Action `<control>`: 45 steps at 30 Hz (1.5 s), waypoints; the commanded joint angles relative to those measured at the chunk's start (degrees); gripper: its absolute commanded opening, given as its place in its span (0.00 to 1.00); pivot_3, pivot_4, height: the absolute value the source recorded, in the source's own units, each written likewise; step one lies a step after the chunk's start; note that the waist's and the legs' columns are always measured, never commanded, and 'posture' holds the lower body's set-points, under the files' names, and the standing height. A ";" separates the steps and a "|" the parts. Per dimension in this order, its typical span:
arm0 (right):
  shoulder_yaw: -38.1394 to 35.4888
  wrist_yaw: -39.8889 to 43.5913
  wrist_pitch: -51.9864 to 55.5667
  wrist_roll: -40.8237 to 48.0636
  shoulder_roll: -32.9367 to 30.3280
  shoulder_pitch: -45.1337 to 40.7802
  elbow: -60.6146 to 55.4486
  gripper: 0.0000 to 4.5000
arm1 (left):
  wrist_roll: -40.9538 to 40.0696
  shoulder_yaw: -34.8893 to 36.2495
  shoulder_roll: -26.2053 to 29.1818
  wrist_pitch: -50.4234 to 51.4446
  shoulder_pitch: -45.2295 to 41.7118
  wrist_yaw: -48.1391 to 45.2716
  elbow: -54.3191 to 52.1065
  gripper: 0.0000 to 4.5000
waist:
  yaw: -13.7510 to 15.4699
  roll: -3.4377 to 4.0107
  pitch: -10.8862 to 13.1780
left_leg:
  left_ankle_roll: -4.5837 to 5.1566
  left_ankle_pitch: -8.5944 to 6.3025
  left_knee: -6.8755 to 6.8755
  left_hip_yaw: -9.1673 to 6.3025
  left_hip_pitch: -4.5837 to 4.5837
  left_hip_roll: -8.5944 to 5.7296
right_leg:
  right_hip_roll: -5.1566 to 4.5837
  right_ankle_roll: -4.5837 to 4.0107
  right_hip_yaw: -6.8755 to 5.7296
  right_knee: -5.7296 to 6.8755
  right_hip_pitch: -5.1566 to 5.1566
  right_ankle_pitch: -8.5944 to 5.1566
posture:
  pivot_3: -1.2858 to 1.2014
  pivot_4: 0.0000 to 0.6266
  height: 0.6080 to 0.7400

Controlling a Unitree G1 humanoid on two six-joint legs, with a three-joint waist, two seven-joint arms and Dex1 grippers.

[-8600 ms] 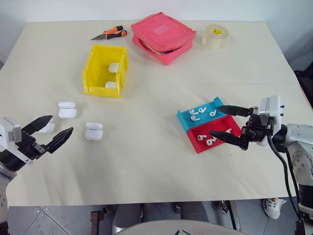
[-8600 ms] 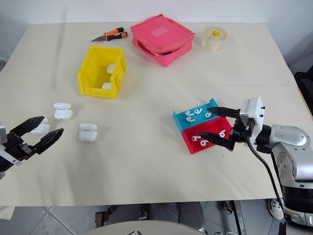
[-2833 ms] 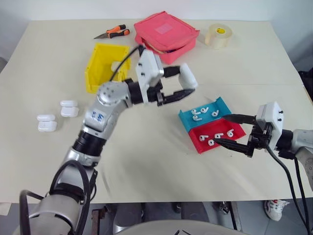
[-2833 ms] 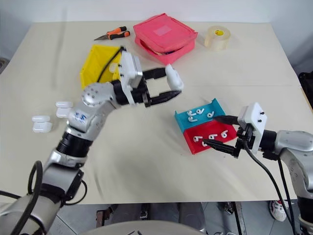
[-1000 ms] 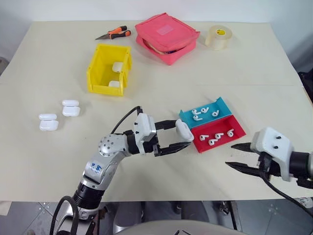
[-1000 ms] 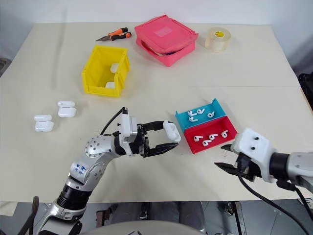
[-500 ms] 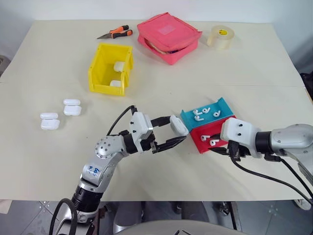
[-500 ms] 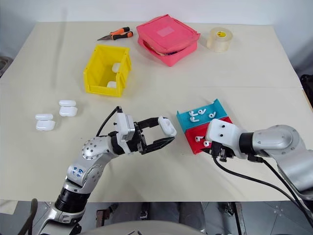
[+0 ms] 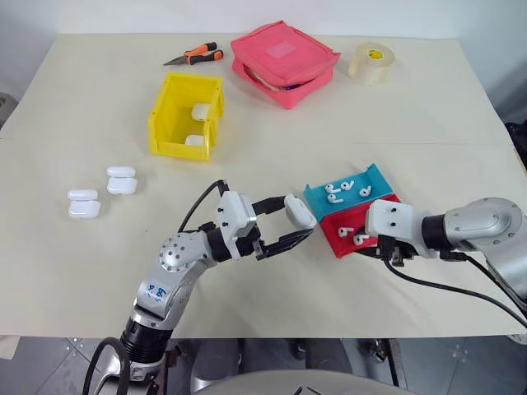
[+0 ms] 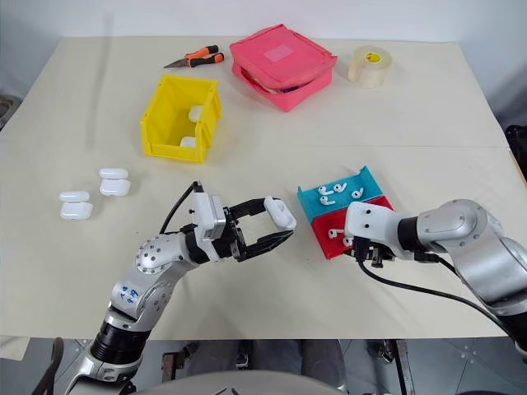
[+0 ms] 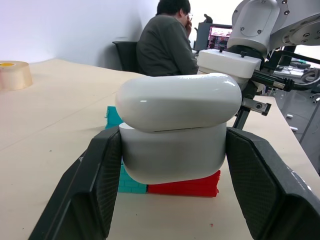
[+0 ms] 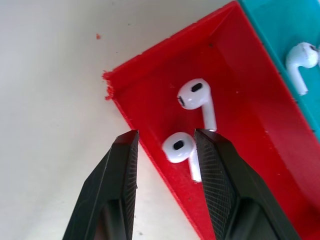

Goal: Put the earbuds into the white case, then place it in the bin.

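The left gripper [image 9: 292,224] holds the white case [image 9: 300,211] clamped just beside the red tray [image 12: 240,95], while the right gripper [image 12: 166,150], fingers apart, straddles an earbud [image 12: 179,148] there, so closing on it likely comes next.

**Cream counter in a pale-walled office**

A broad cream counter [image 9: 99,271] is seen, crossed by a faint seam. A pale wall [image 11: 60,25] is set behind its far edge. Grey tiled floor [image 9: 49,366] lies below the near edge. A seated person [image 11: 165,47] faces a lit monitor [image 11: 220,37].
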 commanded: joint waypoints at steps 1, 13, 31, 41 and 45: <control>0.04 0.94 -1.24 -1.17 0.24 -1.01 0.33 0.40 | 0.02 -0.83 -0.29 -0.74 0.44 -0.01 -3.49 0.62 | 0.01 0.00 0.00 | 0.00 0.00 0.00 0.00 0.00 0.00 | 0.00 0.00 0.00 0.00 0.00 0.00 | 0.52 0.24 1.00; 1.18 2.11 -3.24 -3.40 1.73 -1.60 2.58 0.40 | 0.08 -1.45 -0.30 -0.67 0.76 0.39 -4.17 0.62 | 0.01 0.00 0.00 | 0.00 0.00 0.00 0.01 0.00 0.00 | -0.01 0.00 0.00 0.00 0.00 0.00 | 0.52 0.24 1.00; -0.51 2.90 -1.72 -2.84 4.06 -1.54 2.97 0.01 | 0.12 -1.53 -0.16 -0.69 0.46 0.68 -4.04 0.62 | 0.01 0.00 0.00 | 0.00 0.00 0.00 0.01 0.00 0.00 | -0.01 0.00 0.00 0.00 0.00 0.00 | 0.52 0.24 1.00; -7.93 1.28 2.49 3.19 4.43 1.01 -0.24 0.01 | -0.44 -1.36 -0.01 -0.73 -0.46 -0.53 -2.99 0.62 | 0.05 0.00 0.00 | -0.01 0.00 0.01 0.00 0.00 -0.01 | -0.01 0.00 0.00 0.00 0.00 0.00 | 0.52 0.24 1.00; -11.89 1.38 3.45 5.50 3.42 1.85 -0.85 0.01 | -0.59 -1.06 -0.09 -0.64 -1.22 -1.08 -2.27 0.62 | 0.05 0.00 0.00 | -0.01 0.00 0.01 0.01 -0.01 -0.01 | -0.01 0.00 0.00 0.00 0.00 0.00 | 0.52 0.24 1.00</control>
